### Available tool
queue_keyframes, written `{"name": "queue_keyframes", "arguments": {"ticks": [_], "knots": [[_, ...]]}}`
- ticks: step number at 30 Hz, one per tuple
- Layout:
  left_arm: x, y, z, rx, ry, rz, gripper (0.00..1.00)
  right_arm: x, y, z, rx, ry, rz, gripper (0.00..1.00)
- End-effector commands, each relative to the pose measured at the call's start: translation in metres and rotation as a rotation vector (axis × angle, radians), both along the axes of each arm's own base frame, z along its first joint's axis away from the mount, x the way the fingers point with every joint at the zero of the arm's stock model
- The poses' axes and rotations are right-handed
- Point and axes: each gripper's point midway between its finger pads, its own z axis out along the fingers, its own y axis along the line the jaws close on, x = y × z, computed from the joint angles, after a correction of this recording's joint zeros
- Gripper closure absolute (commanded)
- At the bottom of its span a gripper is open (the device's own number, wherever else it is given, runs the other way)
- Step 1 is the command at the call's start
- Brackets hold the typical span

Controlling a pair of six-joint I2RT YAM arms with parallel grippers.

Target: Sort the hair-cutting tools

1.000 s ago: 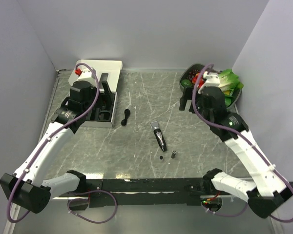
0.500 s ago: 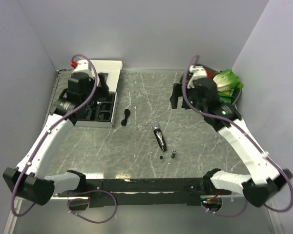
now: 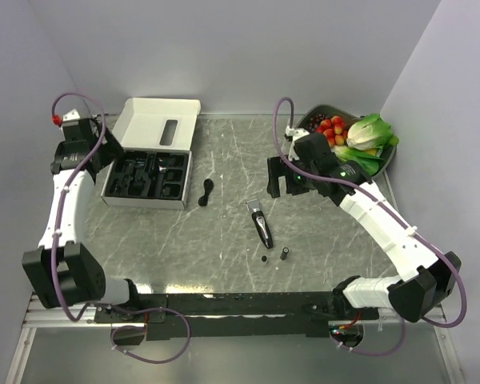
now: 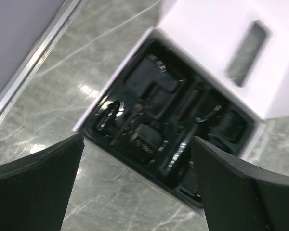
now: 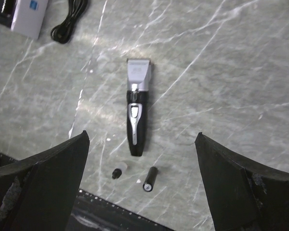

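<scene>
We saw the clipper (image 3: pixel 261 223) lying flat near the middle of the tabletop (image 3: pixel 224 144), its blade head pointing to 11 o'clock. The two bits (image 3: pixel 285 254) lay near its tail, at about 5 and 6 o'clock from it, apart from each other and not touching the clipper. The coiled cable lay at 10 o'clock from the clipper, just beside the tray (image 3: pixel 144 174). The tray sat at the tabletop's 10 o'clock, with the white box (image 3: pixel 162 120) open at its 12 o'clock side. The left fingers (image 4: pixel 33 168) were spread wide and empty above the tray's 9 o'clock edge. The right fingers (image 5: pixel 43 173) were also released and held nothing, hovering at 1 o'clock from the clipper. A bowl (image 3: pixel 388 156) of vegetables stood at 2 o'clock.
</scene>
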Motion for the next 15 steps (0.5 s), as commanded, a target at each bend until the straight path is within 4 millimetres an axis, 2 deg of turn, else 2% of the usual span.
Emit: {"name": "queue_keyframes", "arguments": {"ticks": [1, 2, 4, 5, 13, 15], "knots": [[0.003, 0.016, -0.042, -0.101, 0.038, 0.047, 0.04, -0.019, 0.01, -0.003, 0.049, 0.033, 0.045, 0.0], [0.006, 0.028, -0.044, -0.11, 0.011, 0.067, 0.05, -0.02, 0.011, -0.005, 0.05, 0.039, 0.047, 0.0], [0.007, 0.03, -0.059, -0.139, 0.013, 0.053, 0.08, -0.024, 0.013, -0.008, 0.054, 0.047, 0.058, 0.0], [0.007, 0.04, -0.062, -0.132, 0.008, 0.065, 0.09, -0.025, 0.013, -0.009, 0.057, 0.047, 0.059, 0.0], [0.033, 0.048, -0.078, -0.083, -0.016, -0.046, 0.11, -0.035, 0.016, -0.005, 0.097, 0.033, 0.077, 0.0], [0.04, 0.047, -0.088, -0.089, -0.002, -0.071, 0.11, -0.037, 0.016, -0.005, 0.102, 0.028, 0.077, 0.0]]}}
